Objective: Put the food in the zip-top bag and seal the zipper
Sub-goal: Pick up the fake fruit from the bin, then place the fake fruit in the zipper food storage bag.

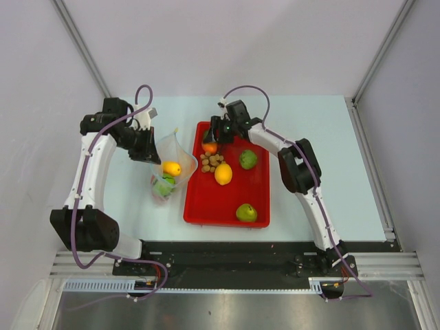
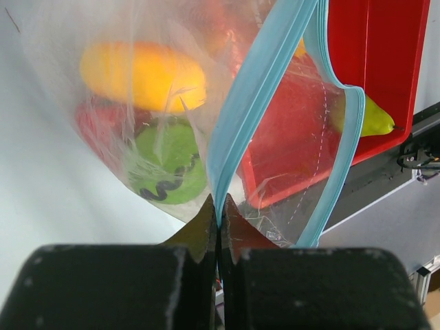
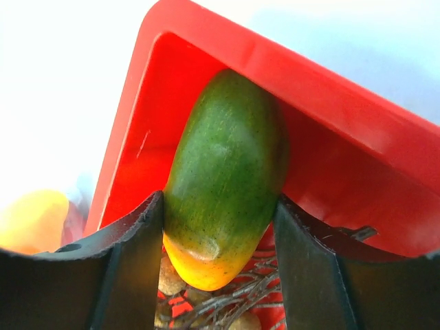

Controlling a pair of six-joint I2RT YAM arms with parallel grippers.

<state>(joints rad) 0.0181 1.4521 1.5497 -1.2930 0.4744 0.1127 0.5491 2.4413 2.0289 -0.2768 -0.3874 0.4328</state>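
Note:
The clear zip-top bag lies left of the red tray, its mouth held up by my left gripper. In the left wrist view that gripper is shut on the light-blue zipper. Inside the bag lie an orange-yellow mango, a green round fruit and a red piece. My right gripper is at the tray's far left corner. Its fingers press both sides of a green-orange mango, with brown nuts below.
The red tray also holds a yellow lemon, a pile of nuts, a green round fruit and another green fruit near its front edge. The tray wall stands right behind the gripped mango.

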